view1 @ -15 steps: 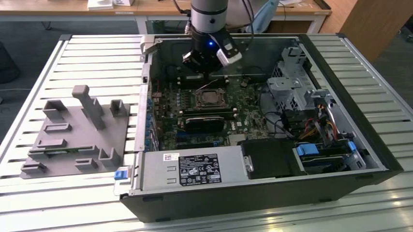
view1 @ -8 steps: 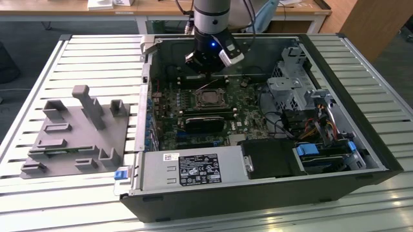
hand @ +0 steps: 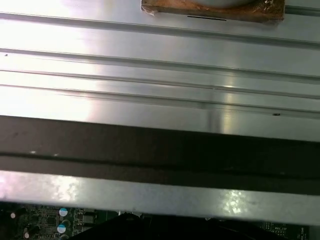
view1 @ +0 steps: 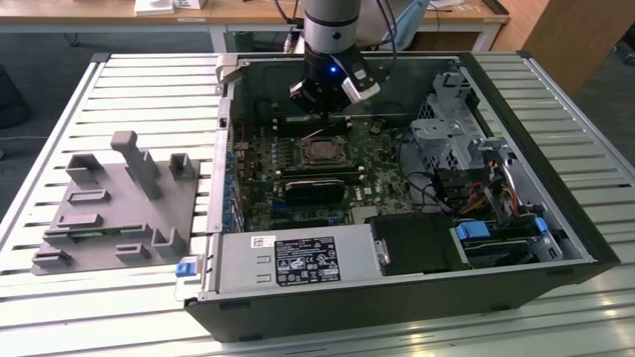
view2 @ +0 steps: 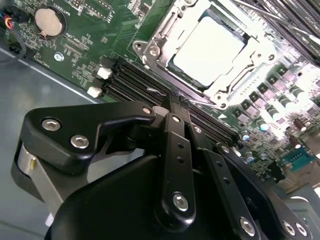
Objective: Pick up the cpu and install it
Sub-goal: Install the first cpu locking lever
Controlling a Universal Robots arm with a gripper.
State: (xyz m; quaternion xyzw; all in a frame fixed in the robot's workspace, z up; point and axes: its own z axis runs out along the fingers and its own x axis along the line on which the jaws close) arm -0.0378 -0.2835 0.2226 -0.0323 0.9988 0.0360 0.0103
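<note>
- Already the cpu (view2: 210,47) lies flat in its socket (view2: 150,47) on the motherboard (view1: 317,167), its pale metal top facing up, with the socket's metal frame (view2: 235,82) around it; in the exterior view it sits near the middle of the open computer case (view1: 397,297).
- Above it and towards the far wall of the case hangs the gripper (view1: 328,104); the chip lies just to the near side of it and lower down.
- Its black linkage (view2: 175,150) fills the foreground of the second wrist view, and the gripper is shut; nothing can be seen held in it.
- Being square, the chip has no long axis; its edges line up with the socket frame.
- Between gripper and socket run dark memory slots (view2: 135,82); a coin cell (view2: 48,21) sits off to one side on the board.
- Just on the near side of the socket lies a black block (view1: 315,190); drive cages and cables (view1: 466,149) crowd the exterior view's right, and the power supply (view1: 297,260) closes off the near side.
- Outside the case, on the exterior view's left, a grey tray with upright posts (view1: 119,208) rests on the slatted table (view1: 59,312).
</note>
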